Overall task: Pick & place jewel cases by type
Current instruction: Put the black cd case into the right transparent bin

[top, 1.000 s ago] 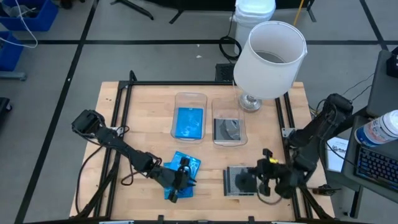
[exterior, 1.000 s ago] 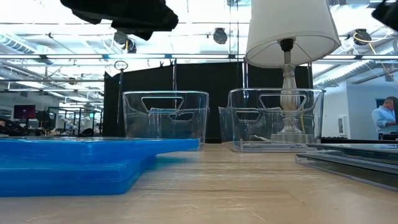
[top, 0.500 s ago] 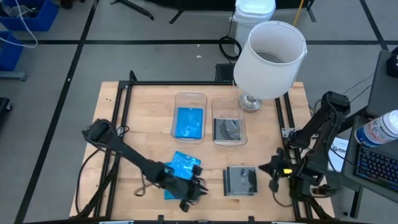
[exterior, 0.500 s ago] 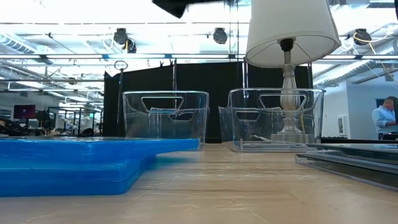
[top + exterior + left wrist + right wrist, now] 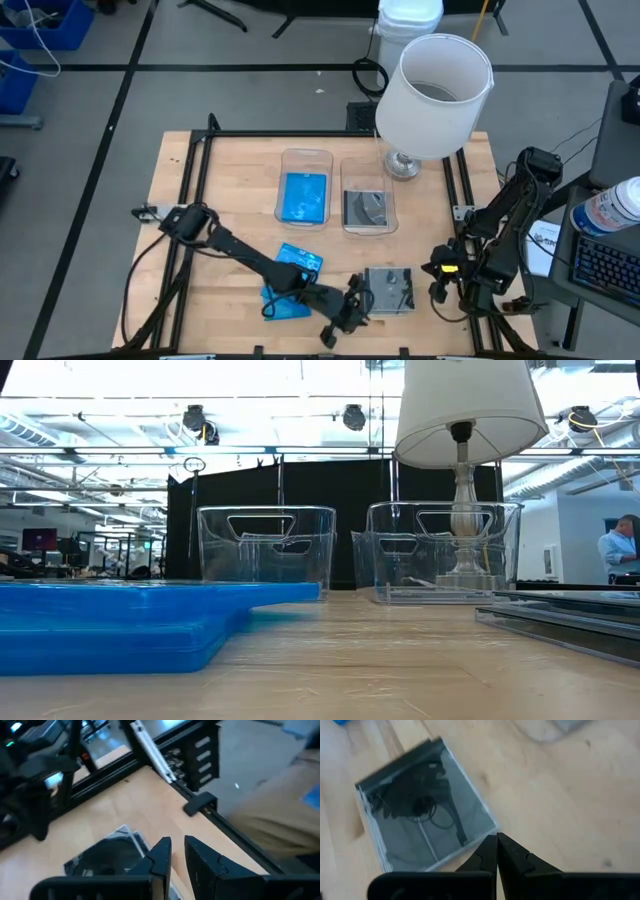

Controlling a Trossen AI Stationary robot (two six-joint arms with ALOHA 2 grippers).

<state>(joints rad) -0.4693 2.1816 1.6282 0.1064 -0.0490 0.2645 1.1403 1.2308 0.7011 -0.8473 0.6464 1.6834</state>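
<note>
A wooden table [image 5: 230, 190] carries two clear bins [image 5: 305, 187], a lamp [image 5: 432, 95], blue cases [image 5: 290, 283] and grey cases [image 5: 392, 290] near its front edge. The left claw [image 5: 352, 308], narrowly parted and empty, reaches beside the grey cases. The right claw [image 5: 438, 272], closed and empty, hovers at their other side.

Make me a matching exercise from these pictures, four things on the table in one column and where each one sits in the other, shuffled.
Things:
1. blue case
2. lamp
3. left end effector
4. loose blue cases

Places:
A. far right corner of the table
B. front of the table, left of the grey case
C. inside the left bin
D. at the grey case's left edge

Pairs: 1-C, 2-A, 3-D, 4-B
</note>
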